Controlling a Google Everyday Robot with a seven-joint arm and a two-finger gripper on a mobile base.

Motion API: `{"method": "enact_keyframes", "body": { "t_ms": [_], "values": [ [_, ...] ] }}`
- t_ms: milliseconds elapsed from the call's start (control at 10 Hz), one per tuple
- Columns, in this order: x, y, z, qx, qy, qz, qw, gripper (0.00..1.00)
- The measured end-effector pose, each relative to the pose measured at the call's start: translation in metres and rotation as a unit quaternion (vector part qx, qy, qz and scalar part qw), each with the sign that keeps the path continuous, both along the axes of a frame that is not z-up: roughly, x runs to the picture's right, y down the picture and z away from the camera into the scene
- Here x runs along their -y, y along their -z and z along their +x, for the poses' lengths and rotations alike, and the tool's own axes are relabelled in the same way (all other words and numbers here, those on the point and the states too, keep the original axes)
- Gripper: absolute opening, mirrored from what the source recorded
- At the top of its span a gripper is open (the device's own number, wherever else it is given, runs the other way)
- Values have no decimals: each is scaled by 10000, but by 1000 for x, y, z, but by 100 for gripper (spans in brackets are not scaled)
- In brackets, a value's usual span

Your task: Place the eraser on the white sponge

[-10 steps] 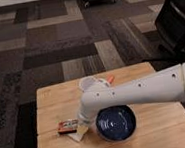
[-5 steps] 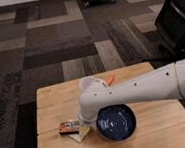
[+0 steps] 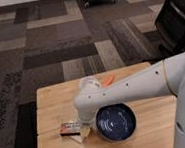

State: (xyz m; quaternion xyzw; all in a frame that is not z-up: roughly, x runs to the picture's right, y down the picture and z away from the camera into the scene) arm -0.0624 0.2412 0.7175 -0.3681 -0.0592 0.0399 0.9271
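The eraser (image 3: 69, 127), a small dark block with reddish and pale patches, lies near the table's front left. Its right end touches or overlaps the white sponge (image 3: 84, 135), a cream pad whose lower corner shows just to its right. My gripper (image 3: 84, 122) hangs down from the white wrist (image 3: 87, 103), right above the sponge and next to the eraser's right end. The wrist and arm hide most of it. Whether it touches the eraser cannot be told.
A dark blue bowl (image 3: 115, 122) stands just right of the sponge. A white cup (image 3: 89, 81) and an orange carrot-like piece (image 3: 108, 79) lie behind the arm. The wooden table (image 3: 51, 101) has its left edge close to the eraser. A black chair (image 3: 178, 18) stands at the back right.
The wrist came down a little over the sponge. The eraser and sponge stay in about the same place on the table.
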Motion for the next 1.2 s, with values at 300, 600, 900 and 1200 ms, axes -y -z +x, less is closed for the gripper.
{"method": "enact_keyframes", "body": {
  "t_ms": [300,600,900,1200],
  "values": [
    [13,-1,2,-119,240,255,9993,0],
    [18,-1,2,-166,268,350,9989,9],
    [18,-1,1,-163,271,347,9989,43],
    [18,-1,1,-163,271,346,9989,76]
  ]
}}
